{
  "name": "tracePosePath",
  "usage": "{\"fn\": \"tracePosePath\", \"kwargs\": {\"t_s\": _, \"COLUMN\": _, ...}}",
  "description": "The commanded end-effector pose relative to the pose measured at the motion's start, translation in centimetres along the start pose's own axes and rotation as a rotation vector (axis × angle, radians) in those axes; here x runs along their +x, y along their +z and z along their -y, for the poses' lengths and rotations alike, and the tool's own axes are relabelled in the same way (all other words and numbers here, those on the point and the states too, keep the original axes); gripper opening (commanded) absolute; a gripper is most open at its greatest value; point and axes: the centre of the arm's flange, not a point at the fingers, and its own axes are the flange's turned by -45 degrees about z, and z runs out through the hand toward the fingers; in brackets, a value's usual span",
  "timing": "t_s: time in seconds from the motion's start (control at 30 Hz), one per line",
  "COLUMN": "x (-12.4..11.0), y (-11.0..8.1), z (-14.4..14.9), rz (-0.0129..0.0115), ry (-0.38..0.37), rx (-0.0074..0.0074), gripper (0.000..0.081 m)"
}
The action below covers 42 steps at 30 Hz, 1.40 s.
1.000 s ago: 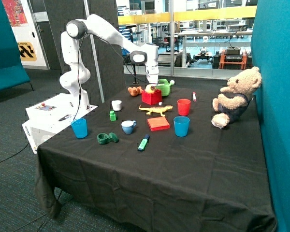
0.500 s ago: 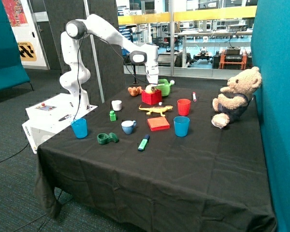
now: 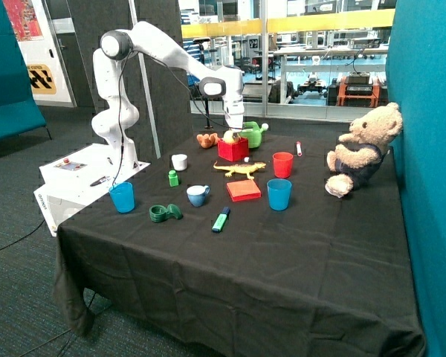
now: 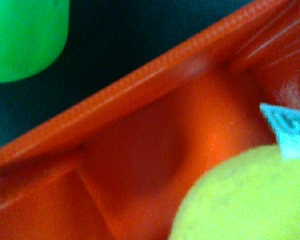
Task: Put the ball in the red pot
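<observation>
The gripper (image 3: 234, 128) hangs straight down over the red pot (image 3: 233, 150), which sits at the far side of the table (image 3: 297, 245), and the ball (image 3: 230, 137) is right under it, sitting at the top of the pot's open mouth. So the ball lies straight below the gripper, and the pot lies straight below the ball — the one thing that matters for the next move is this up-and-down line. From the wrist view the ball (image 4: 245, 197) is very close, and the inside wall of the red pot (image 4: 155, 150) shows behind it, so the ball looks to be inside the rim. I cannot tell if the fingers are open or closed, or if they hold the ball. The ball is round, pale yellow and a bit fuzzy looking, with no long side, so it can roll any way. The pot is bright red hard plastic, a square box with straight walls and fine ridges along its rim. A small pale blue tag (image 4: 289, 132) shows by the ball. Just beyond the pot's far right corner stands a green watering can (image 3: 254, 134), and the brownish lumpy toy (image 3: 206, 139) lies to its left. In my view the task is nearly done — the ball already rests in the pot.
</observation>
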Motion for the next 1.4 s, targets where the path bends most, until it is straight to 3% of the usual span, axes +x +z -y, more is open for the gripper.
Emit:
{"fn": "tracePosePath", "kwargs": {"t_s": 0.0, "x": -0.1, "y": -0.3, "z": 0.3, "rz": 0.0007, "ry": -0.007, "rx": 0.0024, "gripper": 0.0808}}
{"fn": "tracePosePath", "kwargs": {"t_s": 0.37, "x": -0.5, "y": -0.3, "z": 0.4, "rz": 0.0007, "ry": -0.003, "rx": 0.0024, "gripper": 0.0808}}
{"fn": "tracePosePath", "kwargs": {"t_s": 0.6, "x": -1.8, "y": -2.2, "z": -1.0, "rz": 0.0007, "ry": 0.007, "rx": 0.0024, "gripper": 0.0808}}
{"fn": "tracePosePath", "kwargs": {"t_s": 0.83, "x": -4.7, "y": -4.9, "z": -4.1, "rz": 0.0008, "ry": 0.053, "rx": 0.0024, "gripper": 0.0808}}
{"fn": "tracePosePath", "kwargs": {"t_s": 1.37, "x": -10.4, "y": -6.8, "z": -8.2, "rz": 0.0008, "ry": 0.118, "rx": 0.0024, "gripper": 0.0808}}
